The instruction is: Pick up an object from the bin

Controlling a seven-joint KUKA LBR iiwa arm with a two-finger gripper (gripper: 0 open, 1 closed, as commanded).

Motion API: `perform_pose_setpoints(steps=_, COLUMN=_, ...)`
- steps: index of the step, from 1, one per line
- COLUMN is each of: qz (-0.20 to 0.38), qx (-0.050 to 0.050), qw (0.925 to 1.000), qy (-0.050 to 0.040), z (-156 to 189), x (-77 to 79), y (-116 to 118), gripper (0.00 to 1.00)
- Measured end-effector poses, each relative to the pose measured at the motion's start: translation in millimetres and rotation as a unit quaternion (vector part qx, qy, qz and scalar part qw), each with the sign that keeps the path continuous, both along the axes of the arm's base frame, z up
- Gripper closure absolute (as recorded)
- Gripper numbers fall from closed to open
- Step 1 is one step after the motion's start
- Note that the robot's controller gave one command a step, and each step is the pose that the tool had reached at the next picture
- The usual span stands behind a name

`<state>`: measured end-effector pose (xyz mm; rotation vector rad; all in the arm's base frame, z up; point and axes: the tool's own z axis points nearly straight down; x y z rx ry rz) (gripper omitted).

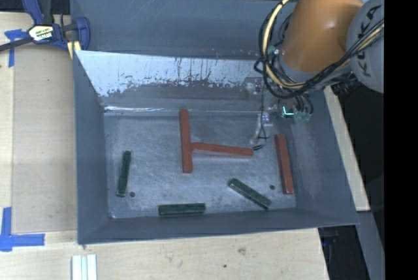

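- I see the tool [260,141] low in the right part of the bin [196,24], hanging below the arm's orange cover [320,27] with its bundle of cables.
- Its tip sits right at the right end of the crosswise red stick [222,151], which lies flat on the bin floor near the middle.
- I cannot tell whether the tool is wide or narrow from this angle, nor whether it touches that stick or only hovers above it.
- The crosswise red stick meets the lengthwise red stick [186,141] at its left end, and the two form a sideways T.
- A third red stick [283,164] lies just to the right of the tool, running towards the near wall and apart from the other two.
- Three dark green sticks lie nearer the front: a left green stick [123,173] close to the left wall, a front green stick [181,209] along the near wall, and a tilted green stick [249,194] below the crosswise red one.
- All the green sticks lie well apart from the tool.
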<state>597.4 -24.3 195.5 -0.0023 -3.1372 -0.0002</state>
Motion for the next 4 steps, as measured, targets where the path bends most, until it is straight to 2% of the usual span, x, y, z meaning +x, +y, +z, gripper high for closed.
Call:
perform_pose_setpoints(steps=1, qz=0.005, qx=0.000, qw=1.0000, qy=-0.0061, z=1.2, x=2.0, y=0.6, gripper=0.00)
perform_pose_setpoints(steps=2, qz=0.051, qx=0.000, qw=0.9987, qy=-0.0057, z=-60.5, x=-3.9, y=8.7, gripper=0.00)
perform_pose_setpoints(steps=3, qz=0.066, qx=0.000, qw=0.9978, qy=-0.0013, z=-88.1, x=-8.4, y=-2.3, gripper=0.00)
perform_pose_setpoints(steps=4, qz=0.037, qx=-0.001, qw=0.9993, qy=-0.0035, z=-96.0, x=-7.3, y=45.7, gripper=0.00)
